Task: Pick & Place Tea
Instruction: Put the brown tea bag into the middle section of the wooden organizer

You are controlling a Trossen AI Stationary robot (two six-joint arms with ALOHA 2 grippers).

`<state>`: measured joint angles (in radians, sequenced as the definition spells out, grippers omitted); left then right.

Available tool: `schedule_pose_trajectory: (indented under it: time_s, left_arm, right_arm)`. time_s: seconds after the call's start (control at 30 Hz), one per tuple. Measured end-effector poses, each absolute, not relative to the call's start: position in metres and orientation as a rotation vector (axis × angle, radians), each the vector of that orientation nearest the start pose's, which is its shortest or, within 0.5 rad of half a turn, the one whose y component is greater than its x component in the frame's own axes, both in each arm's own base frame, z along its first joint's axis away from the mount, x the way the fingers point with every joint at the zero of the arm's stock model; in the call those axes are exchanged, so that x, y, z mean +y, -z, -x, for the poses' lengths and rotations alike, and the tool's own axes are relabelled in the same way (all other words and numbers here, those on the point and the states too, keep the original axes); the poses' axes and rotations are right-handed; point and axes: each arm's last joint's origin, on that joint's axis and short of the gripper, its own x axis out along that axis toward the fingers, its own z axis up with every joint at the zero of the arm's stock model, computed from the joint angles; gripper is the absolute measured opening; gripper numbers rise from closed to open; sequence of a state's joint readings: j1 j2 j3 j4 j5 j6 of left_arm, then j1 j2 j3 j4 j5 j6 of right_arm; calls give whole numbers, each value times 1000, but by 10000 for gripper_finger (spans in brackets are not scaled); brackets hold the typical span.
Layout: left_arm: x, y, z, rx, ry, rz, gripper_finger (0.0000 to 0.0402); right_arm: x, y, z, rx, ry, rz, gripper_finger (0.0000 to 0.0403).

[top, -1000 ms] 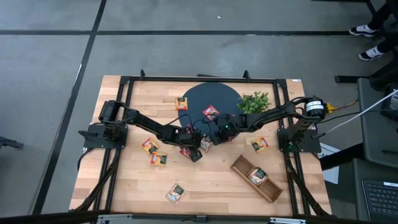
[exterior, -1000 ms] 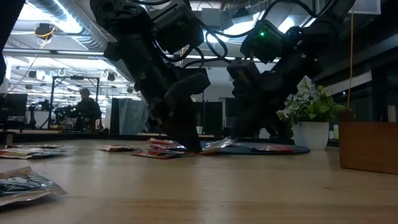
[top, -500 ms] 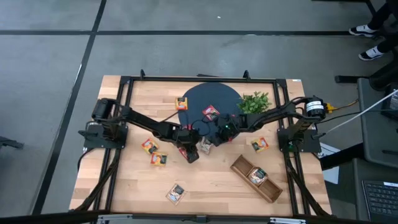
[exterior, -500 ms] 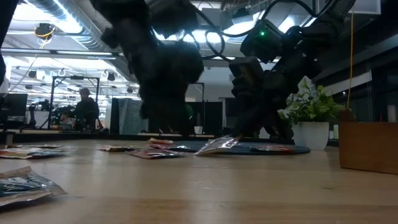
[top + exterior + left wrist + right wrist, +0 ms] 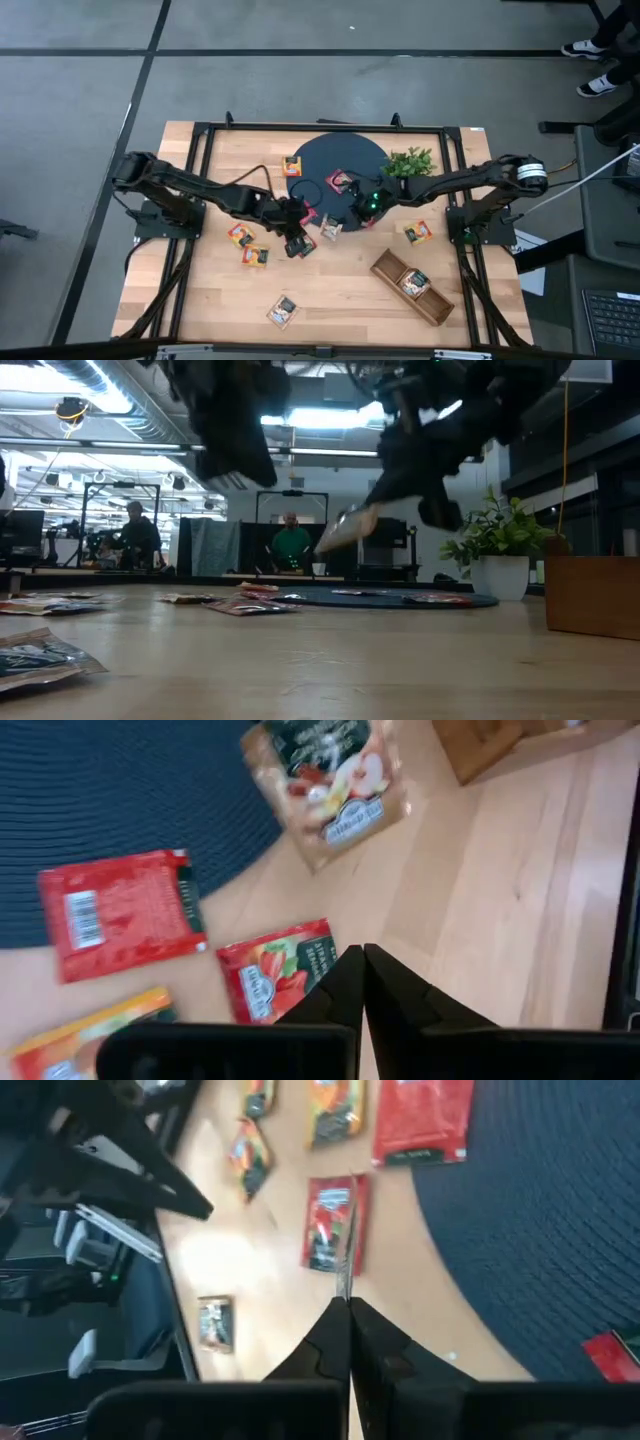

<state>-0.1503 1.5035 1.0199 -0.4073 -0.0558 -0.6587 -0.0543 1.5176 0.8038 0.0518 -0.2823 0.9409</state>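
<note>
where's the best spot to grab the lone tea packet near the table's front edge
The lone tea packet lies flat on the table, nothing crowding it. Probably come straight down from above and pinch one outer edge: the low view shows its rim slightly raised.

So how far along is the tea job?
One packet lies in the wooden tray. The right fingers hold another packet lifted above the table; the left fingers are shut on nothing. Several packets are left on the table and the dark mat.

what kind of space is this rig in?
Likely an open robotics lab or workshop: exposed ceiling ducting, people at benches behind the wooden table, and grey concrete floor around it.
</note>
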Motion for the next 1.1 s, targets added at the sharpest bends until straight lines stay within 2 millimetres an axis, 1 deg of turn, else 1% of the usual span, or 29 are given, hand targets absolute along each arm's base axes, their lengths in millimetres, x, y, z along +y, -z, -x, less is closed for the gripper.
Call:
schedule_pose_trajectory:
  time_s: [0.17,0.3,0.47,0.53,0.6,0.7,0.83,1.1]
  left_arm:
    - [-47,-251,-293,804,-219,513,6]
    - [-51,-257,-289,775,-230,515,6]
    - [-57,-257,-288,771,-234,524,6]
    - [-58,-257,-288,767,-244,526,6]
    - [-60,-257,-287,760,-251,521,6]
    - [-60,-258,-288,754,-252,521,6]
    - [-60,-258,-288,746,-271,540,6]
    - [-60,-259,-289,718,-276,541,6]
  right_arm:
    - [2,-230,-301,691,41,-999,2]
    - [17,-264,-294,679,-72,-993,2]
    - [41,-304,-269,714,-159,-961,2]
    - [50,-315,-256,746,-180,-956,2]
    - [59,-324,-242,773,-159,-969,2]
    - [72,-331,-222,801,-127,-983,2]
    - [92,-332,-199,856,-65,-1023,2]
    - [131,-321,-168,1005,40,-1052,2]
